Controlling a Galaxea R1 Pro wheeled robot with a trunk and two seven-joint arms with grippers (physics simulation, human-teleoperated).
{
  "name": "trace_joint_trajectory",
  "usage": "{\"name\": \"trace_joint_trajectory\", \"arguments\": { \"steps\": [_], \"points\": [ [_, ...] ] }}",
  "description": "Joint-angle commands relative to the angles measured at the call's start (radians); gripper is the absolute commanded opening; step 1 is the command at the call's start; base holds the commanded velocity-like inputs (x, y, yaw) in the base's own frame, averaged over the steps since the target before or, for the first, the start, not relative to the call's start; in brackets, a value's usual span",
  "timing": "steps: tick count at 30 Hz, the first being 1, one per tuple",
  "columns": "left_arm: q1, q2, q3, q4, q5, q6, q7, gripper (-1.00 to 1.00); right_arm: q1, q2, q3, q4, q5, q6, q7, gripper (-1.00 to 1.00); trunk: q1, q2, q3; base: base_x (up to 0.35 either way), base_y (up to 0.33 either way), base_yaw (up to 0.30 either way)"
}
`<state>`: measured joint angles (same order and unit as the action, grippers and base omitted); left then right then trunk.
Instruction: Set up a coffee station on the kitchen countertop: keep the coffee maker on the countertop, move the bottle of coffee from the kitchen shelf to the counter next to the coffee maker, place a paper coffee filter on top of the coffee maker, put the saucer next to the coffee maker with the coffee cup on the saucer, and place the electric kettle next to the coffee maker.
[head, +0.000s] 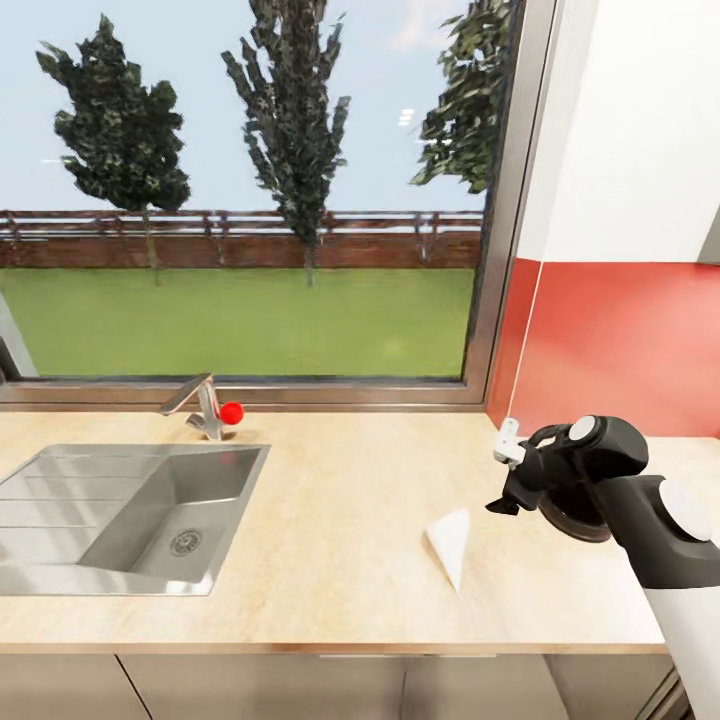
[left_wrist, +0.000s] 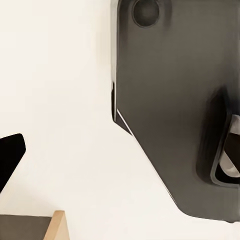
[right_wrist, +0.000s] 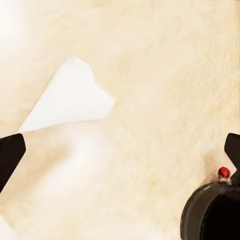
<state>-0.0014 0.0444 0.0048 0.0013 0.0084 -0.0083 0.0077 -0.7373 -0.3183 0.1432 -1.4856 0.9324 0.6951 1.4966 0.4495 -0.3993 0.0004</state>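
Right hand (head: 507, 478) spread, empty; I'd drop squarely over the paper coffee filter (head: 451, 541) lying flat on worktop (head: 340, 520), pinch its raised edge.

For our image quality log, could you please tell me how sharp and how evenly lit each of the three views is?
Head view: sharp, even daylight, the paper filter on the countertop casting almost no shadow. Right wrist view: soft, hazy white patches washing out the wood grain around the filter; the dark coffee maker edge is crisper. Left wrist view: flat lighting, a dark panel against plain white, hardly any detail.
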Motion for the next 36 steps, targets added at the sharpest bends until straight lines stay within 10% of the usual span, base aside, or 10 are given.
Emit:
{"name": "trace_joint_trajectory", "arguments": {
  "steps": [1,36],
  "points": [
    [0.0,-0.001,0.0,0.0,0.001,-0.001,0.001,1.0,-0.001,0.0,0.002,-0.001,0.006,0.01,0.007,1.0,0.001,-0.001,0.0,0.064,0.0,0.0],
    [0.051,0.004,-0.006,0.023,-0.002,-0.001,-0.003,1.0,-0.001,0.011,0.097,0.044,0.002,-0.042,0.007,1.0,0.001,-0.001,0.0,0.055,0.0,0.0]
  ]
}}
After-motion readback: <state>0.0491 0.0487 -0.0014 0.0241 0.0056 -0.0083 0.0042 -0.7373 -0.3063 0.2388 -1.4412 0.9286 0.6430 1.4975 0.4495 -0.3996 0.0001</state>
